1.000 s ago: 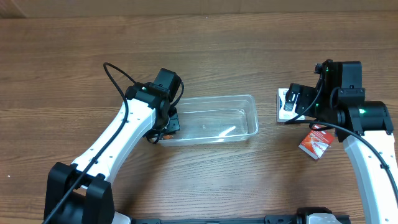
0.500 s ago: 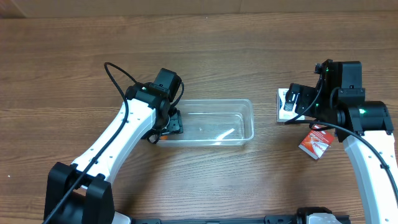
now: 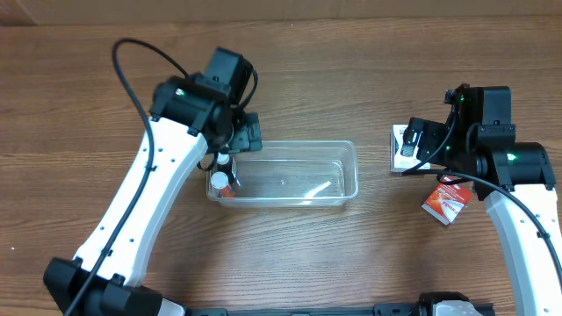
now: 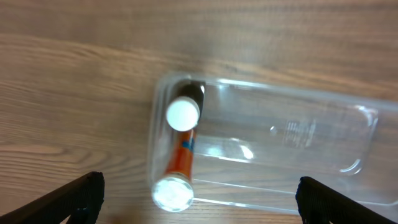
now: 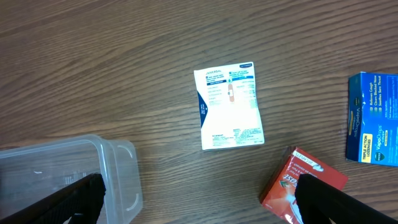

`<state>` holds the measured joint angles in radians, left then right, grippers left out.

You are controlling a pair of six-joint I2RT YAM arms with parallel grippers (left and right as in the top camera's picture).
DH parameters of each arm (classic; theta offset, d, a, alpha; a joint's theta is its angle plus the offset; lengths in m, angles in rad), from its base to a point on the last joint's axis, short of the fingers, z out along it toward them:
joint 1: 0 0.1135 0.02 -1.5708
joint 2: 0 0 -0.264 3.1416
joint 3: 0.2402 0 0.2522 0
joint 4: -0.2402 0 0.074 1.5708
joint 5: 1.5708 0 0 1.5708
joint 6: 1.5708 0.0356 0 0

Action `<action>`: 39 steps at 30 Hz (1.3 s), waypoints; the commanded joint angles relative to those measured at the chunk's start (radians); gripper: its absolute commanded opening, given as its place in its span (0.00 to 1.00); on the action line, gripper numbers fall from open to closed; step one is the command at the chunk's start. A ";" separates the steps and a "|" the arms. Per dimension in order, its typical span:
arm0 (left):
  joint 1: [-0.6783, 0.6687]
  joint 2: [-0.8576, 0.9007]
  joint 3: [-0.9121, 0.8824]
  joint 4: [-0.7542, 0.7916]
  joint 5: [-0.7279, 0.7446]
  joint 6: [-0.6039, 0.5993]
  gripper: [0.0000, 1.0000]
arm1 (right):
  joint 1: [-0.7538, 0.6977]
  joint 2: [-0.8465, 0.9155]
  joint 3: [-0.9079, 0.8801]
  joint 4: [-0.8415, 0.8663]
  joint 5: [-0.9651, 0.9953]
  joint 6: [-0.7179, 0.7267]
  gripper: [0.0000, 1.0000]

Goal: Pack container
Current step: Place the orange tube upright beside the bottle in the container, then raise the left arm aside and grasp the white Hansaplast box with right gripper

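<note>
Left claw (image 4: 200, 202) spread wide, empty, over clear container (image 3: 338, 167) at tabletop (image 3: 290, 254) centre; white-capped bottle (image 4: 183, 114) and orange bottle (image 4: 186, 150) at its 9 o'clock end. Right claw (image 5: 202, 202) gapes empty past its 3 o'clock rim.

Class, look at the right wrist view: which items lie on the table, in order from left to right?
container → white box → red box → blue box

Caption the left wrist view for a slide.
Two small bottles sit at one end of a clear container on a wooden table.
</note>
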<state>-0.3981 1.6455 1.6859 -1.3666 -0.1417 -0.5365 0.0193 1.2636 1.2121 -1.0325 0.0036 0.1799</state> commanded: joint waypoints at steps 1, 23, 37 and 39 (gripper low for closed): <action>0.019 -0.036 0.124 -0.037 -0.077 0.016 1.00 | -0.004 -0.003 0.032 0.004 -0.002 0.003 1.00; 0.450 -0.100 0.134 -0.050 0.063 0.089 1.00 | -0.082 0.483 0.261 -0.057 0.068 -0.058 1.00; 0.450 -0.063 0.134 -0.040 0.064 0.088 1.00 | -0.082 0.765 0.260 -0.020 -0.037 -0.126 1.00; 0.450 -0.061 0.134 -0.040 0.064 0.089 1.00 | -0.082 0.766 0.260 -0.020 -0.050 -0.132 1.00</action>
<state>0.0479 1.5700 1.8091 -1.4097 -0.0856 -0.4671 -0.0601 2.0247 1.4658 -1.0576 -0.0093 0.0708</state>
